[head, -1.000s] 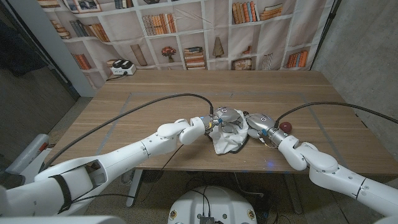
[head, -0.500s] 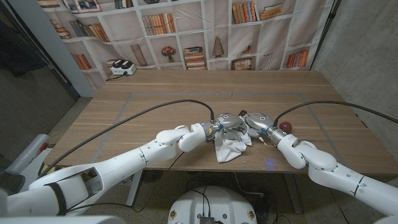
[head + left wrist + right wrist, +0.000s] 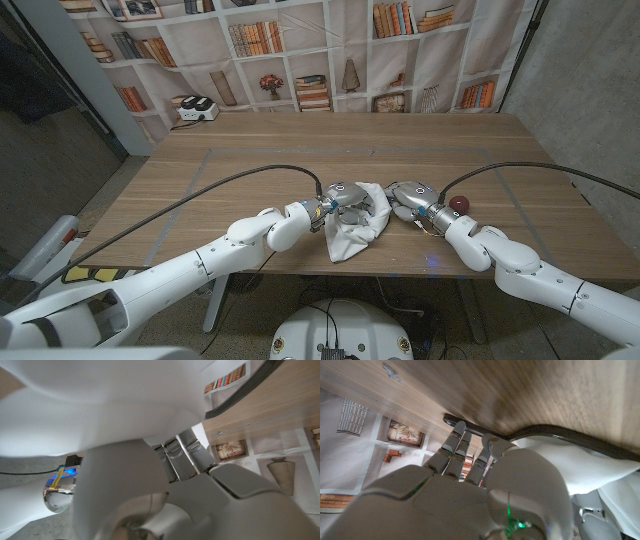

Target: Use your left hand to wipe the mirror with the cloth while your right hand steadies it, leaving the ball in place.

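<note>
1. Your wooden table [image 3: 240, 170] carries most items near its front edge.
2. Your white cloth [image 3: 352, 228] lies bunched there, covering the mirror; the mirror itself cannot be made out.
3. Your left hand [image 3: 343, 196] grips the cloth's top.
4. Your right hand [image 3: 410, 195] rests just beside the cloth, fingers [image 3: 455, 442] extended close together.
5. The dark red ball [image 3: 459, 204] sits beside your right wrist.

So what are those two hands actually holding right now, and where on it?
The left hand grips the white cloth at its upper bunched part, the rest hanging loose toward the table edge. The right hand rests by the cloth; what it holds cannot be told.
</note>
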